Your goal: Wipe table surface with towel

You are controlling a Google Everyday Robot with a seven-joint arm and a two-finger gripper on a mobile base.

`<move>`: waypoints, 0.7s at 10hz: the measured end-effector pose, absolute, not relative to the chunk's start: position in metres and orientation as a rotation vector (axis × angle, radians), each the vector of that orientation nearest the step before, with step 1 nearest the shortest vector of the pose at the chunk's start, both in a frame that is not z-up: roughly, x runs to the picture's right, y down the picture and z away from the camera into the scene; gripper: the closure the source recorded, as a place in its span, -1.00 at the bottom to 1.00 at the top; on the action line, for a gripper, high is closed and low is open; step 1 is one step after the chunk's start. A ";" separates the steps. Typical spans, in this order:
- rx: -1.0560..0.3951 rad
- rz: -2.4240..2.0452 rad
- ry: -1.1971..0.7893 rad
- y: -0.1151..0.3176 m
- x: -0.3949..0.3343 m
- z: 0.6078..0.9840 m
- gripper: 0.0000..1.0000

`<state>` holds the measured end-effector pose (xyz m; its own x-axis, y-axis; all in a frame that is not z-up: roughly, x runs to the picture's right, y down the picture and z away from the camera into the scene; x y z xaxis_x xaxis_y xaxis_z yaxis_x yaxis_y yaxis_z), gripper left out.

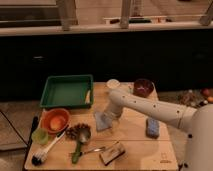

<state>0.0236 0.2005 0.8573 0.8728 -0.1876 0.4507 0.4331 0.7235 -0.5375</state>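
Observation:
A light blue-grey towel [102, 121] lies crumpled on the wooden table [135, 142] near its middle. My gripper [107, 116] is at the end of the white arm [150, 106] that reaches in from the right, and it sits right on the towel's upper right part, pressing down onto it. The towel's part under the gripper is hidden.
A green tray [66, 91] stands at the back left. An orange bowl [55, 120], a green cup [40, 135], a brush [46, 150] and a green-handled scoop [80, 140] lie at the front left. A dark bowl [143, 87], a blue sponge [152, 127] and a small block [112, 153] also lie on the table.

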 end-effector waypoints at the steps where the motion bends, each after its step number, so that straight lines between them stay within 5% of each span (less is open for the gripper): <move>1: -0.682 -0.365 -0.396 0.199 0.015 0.861 -0.59; 2: -0.689 -0.370 -0.401 0.200 0.012 0.864 -0.54; 7: -0.716 -0.368 -0.412 0.204 0.011 0.872 0.46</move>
